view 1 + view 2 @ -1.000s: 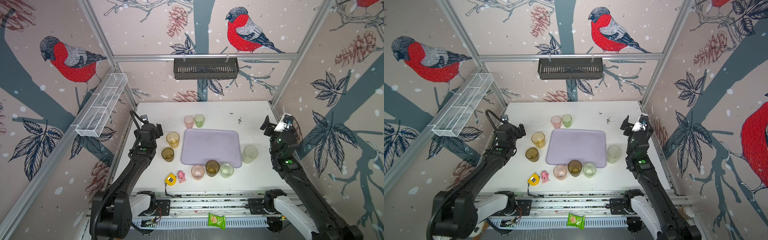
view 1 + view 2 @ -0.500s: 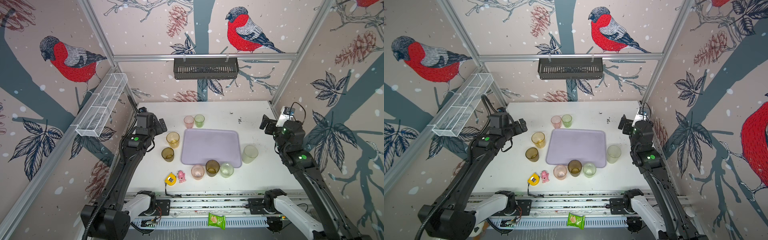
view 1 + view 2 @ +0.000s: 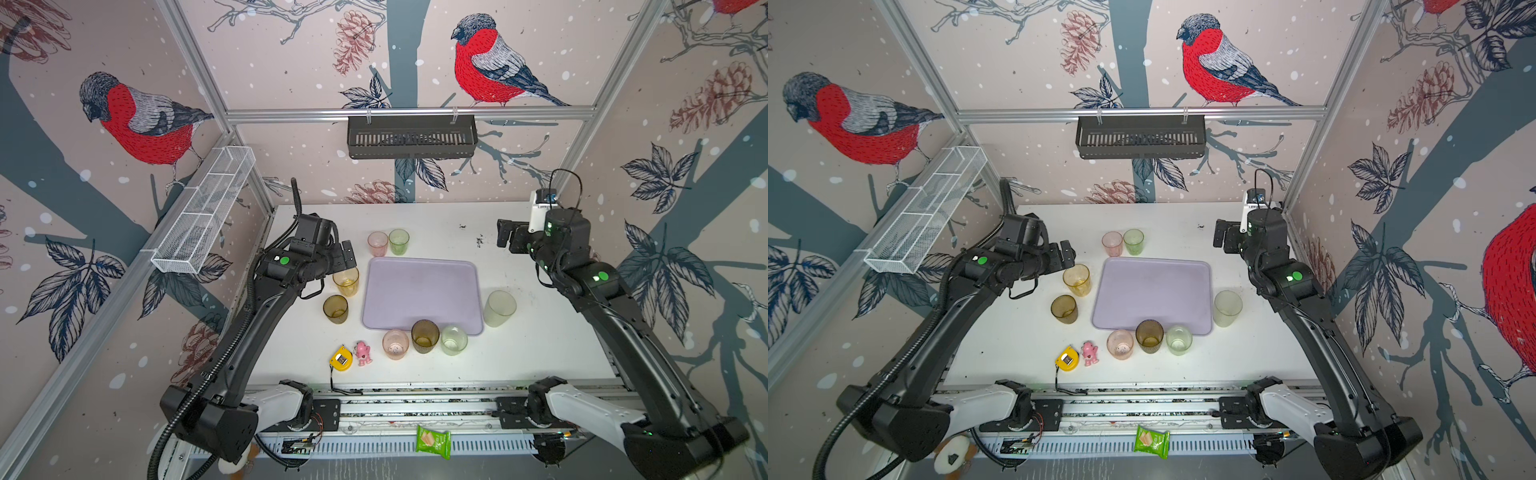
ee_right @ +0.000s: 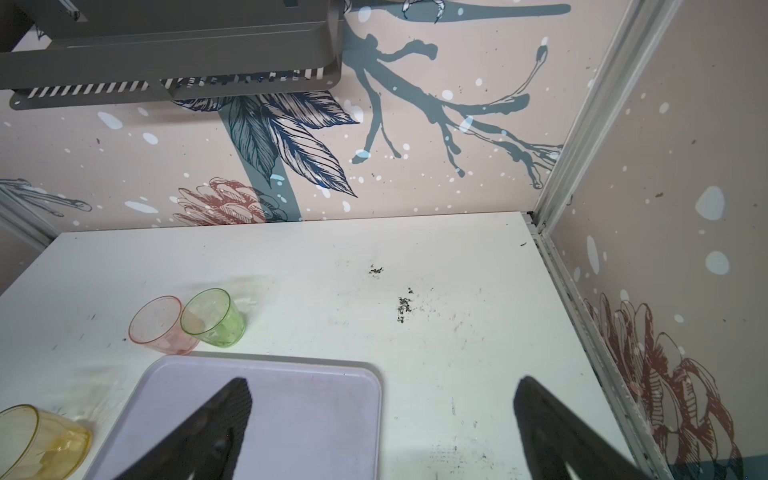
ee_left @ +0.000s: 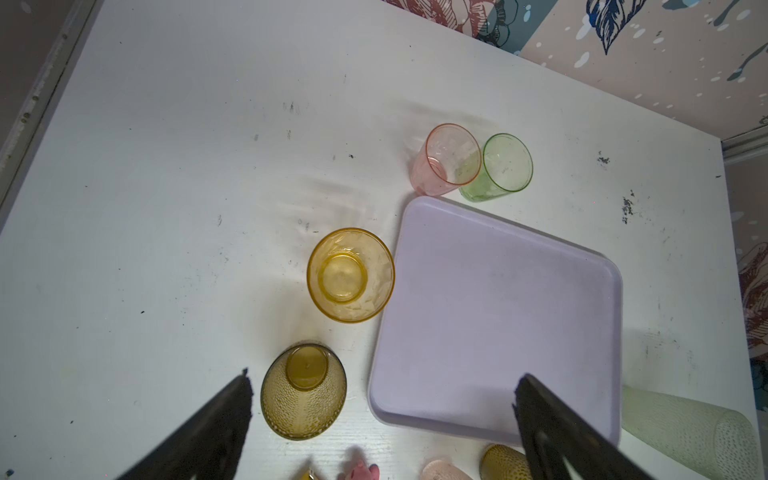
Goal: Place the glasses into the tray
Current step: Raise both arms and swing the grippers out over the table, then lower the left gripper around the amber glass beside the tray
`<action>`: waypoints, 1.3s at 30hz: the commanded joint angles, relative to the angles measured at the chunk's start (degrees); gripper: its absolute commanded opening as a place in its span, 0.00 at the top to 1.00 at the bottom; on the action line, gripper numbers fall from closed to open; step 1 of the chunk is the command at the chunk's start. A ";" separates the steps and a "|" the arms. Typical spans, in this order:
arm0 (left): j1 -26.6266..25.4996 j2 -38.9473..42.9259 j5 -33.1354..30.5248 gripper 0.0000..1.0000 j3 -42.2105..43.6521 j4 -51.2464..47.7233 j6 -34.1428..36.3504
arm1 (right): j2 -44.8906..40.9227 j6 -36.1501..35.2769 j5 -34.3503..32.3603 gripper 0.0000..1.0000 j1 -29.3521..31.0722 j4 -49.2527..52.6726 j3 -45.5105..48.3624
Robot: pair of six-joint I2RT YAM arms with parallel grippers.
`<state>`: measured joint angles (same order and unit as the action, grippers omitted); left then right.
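The empty lavender tray (image 3: 422,293) (image 3: 1152,293) lies mid-table, ringed by several glasses. Behind it stand a pink glass (image 3: 377,243) and a green glass (image 3: 399,242). To its left are an amber glass (image 3: 346,281) (image 5: 351,274) and a brown glass (image 3: 336,309) (image 5: 303,390). In front stand pink (image 3: 395,344), brown (image 3: 424,336) and pale green (image 3: 454,340) glasses, and a frosted glass (image 3: 499,308) at its right. My left gripper (image 3: 348,259) (image 5: 384,378) hovers open high above the amber glass. My right gripper (image 3: 505,237) (image 4: 380,380) hangs open beyond the tray's far right corner (image 4: 365,374).
A yellow tape measure (image 3: 340,358) and a pink toy figure (image 3: 363,352) lie near the front left. A black slatted basket (image 3: 411,137) hangs on the back wall and a white wire basket (image 3: 203,216) on the left wall. A green packet (image 3: 433,441) lies below the table's front.
Both arms have risen. The left gripper has moved right, over the amber glass. The right gripper has shifted left and toward the back. No glass has moved.
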<state>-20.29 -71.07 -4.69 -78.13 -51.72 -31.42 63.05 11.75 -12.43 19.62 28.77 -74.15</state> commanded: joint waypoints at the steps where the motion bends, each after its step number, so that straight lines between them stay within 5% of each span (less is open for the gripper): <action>1: -1.94 -1.21 -1.11 0.02 -2.43 -3.91 -3.53 | 2.40 -1.83 1.01 0.00 1.49 4.08 -2.83; 19: -3.44 -14.14 2.56 0.02 -14.63 -9.72 -2.95 | 19.58 -0.89 0.71 0.00 6.83 16.75 -16.36; 39: -4.43 -28.82 3.14 0.08 -25.69 -10.36 3.37 | 14.25 1.72 6.35 0.00 9.72 12.41 -7.90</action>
<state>-24.47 -98.70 -1.50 -103.09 -60.58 -29.78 78.08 13.02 -5.98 29.30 42.81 -82.59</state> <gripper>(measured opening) 0.926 0.995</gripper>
